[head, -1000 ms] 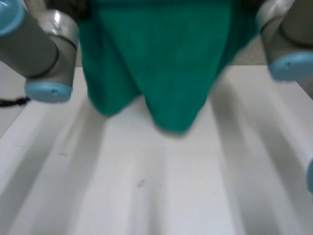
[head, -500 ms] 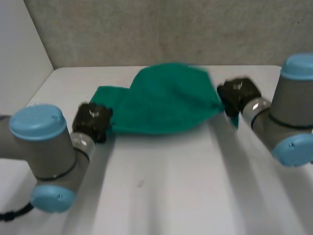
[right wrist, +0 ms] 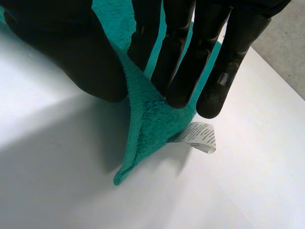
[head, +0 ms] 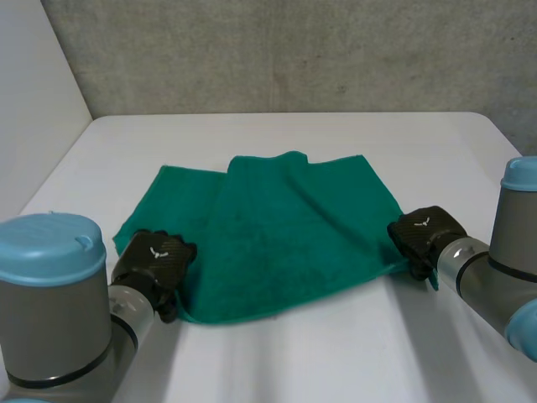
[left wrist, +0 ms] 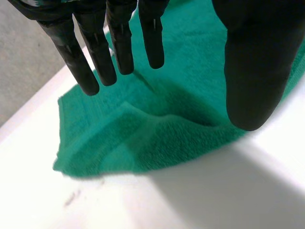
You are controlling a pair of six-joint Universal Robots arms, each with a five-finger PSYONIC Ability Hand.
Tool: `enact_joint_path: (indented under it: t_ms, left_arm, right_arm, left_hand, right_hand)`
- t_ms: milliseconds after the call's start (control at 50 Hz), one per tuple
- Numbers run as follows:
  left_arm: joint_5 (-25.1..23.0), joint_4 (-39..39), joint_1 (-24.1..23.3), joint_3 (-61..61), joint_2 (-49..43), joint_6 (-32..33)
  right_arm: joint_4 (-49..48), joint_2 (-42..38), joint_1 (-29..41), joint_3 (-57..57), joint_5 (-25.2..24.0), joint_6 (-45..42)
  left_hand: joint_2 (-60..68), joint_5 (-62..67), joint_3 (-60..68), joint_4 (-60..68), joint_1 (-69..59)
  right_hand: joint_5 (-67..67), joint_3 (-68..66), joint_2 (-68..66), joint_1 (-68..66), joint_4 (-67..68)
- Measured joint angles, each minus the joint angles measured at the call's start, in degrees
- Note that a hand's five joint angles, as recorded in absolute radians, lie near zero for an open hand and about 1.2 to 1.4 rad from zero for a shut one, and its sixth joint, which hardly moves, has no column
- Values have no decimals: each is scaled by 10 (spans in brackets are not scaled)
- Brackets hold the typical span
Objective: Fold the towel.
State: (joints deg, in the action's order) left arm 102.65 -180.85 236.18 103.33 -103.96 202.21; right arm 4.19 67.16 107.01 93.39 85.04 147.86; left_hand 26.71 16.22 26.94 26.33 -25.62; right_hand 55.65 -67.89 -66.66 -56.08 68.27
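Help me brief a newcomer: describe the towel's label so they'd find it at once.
On the white table lies a green towel, one corner pinched by the right hand. At that hand's fingertips a small label sticks out from under the cloth's edge. Unlike the plain green cloth, it is white with printed text.

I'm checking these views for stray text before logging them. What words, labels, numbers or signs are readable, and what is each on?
White tag at the towel corner pinched by the right hand: lines of print, too small to read.
Back of the left hand and of the right hand: one small white emblem each, no letters legible.
No other text or numbers.
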Motion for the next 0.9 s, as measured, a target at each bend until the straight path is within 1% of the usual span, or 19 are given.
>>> enact_joint_path:
  t_ms: [100,120,140,180,200,220,240,260,300,360,440,480,520,540,640,760,840,860,900]
  left_arm:
    - [-16,3,16,-28,7,11]
    - [-33,4,34,-47,9,22]
    - [-50,4,50,-61,9,31]
    - [-78,5,75,-80,8,45]
    - [-106,5,96,-95,5,58]
    - [-118,5,106,-101,3,64]
    - [-118,5,106,-101,3,64]
    - [-156,5,132,-120,-8,80]
    - [-189,8,151,-139,-29,95]
    - [-213,17,165,-163,-61,107]
    - [-224,31,172,-186,-94,115]
    - [-228,60,174,-219,-140,124]
    - [-227,66,174,-224,-148,126]
    - [-227,82,174,-240,-171,134]
    - [-227,103,173,-257,-204,159]
    - [-227,109,172,-263,-221,179]
    - [-226,112,172,-268,-231,189]
    - [-226,112,172,-269,-233,189]
    - [-226,113,172,-269,-234,190]
  right_arm:
    - [-14,0,-7,5,0,-3]
    - [-22,-1,-13,6,0,-3]
    - [-26,-2,-16,7,-1,-3]
    - [-32,-3,-20,7,-1,-3]
    - [-35,-4,-22,8,-1,-3]
    - [-36,-4,-23,8,-1,-3]
    - [-36,-4,-23,8,-1,-3]
    - [-39,-6,-23,9,-1,-2]
    - [-41,-7,-23,9,-1,-2]
    - [-42,-9,-22,10,-1,-2]
    - [-42,-9,-20,11,-1,-2]
    - [-41,-9,-19,12,-1,-4]
    - [-41,-9,-19,12,-1,-4]
    - [-41,-9,-19,13,-1,-5]
    - [-41,-9,-19,16,-2,-6]
    - [-41,-9,-19,18,-6,-6]
    - [-41,-9,-21,20,-13,-6]
    - [-41,-10,-21,21,-15,-6]
    - [-41,-10,-22,21,-16,-6]
  left_hand:
    - [-32,-30,-31,-30,20]
    - [-32,-30,-31,-30,20]
    - [-94,-95,-94,-93,79]
    - [-94,-95,-94,-93,79]
    - [-94,-95,-94,-93,79]
    - [-94,-95,-94,-93,79]
    - [-94,-95,-94,-93,79]
    - [-94,-95,-94,-93,79]
    - [-94,-95,-94,-93,79]
    - [-94,-95,-94,-93,79]
    - [-94,-95,-94,-93,79]
    - [-94,-95,-94,-92,79]
    - [-94,-94,-94,-92,79]
    - [-93,-92,-93,-92,78]
    - [-77,-70,-81,-74,64]
    - [-58,-52,-60,-54,48]
    - [7,13,5,12,-25]
    - [56,57,51,58,-76]
    - [93,96,91,98,-114]
  right_hand:
    - [0,0,0,0,0]
    - [0,0,0,0,0]
    - [0,0,0,0,0]
    - [0,0,0,0,0]
    - [0,0,0,0,0]
    - [0,0,0,0,0]
    - [0,0,0,0,0]
    - [0,0,0,0,0]
    - [0,0,0,0,0]
    - [0,0,0,0,0]
    - [0,0,0,0,0]
    - [0,0,0,0,0]
    - [0,0,0,0,0]
    - [0,0,0,0,0]
    - [0,0,0,0,0]
    - [0,0,0,0,0]
    - [0,0,0,0,0]
    - [0,0,0,0,0]
    - [0,0,0,0,0]
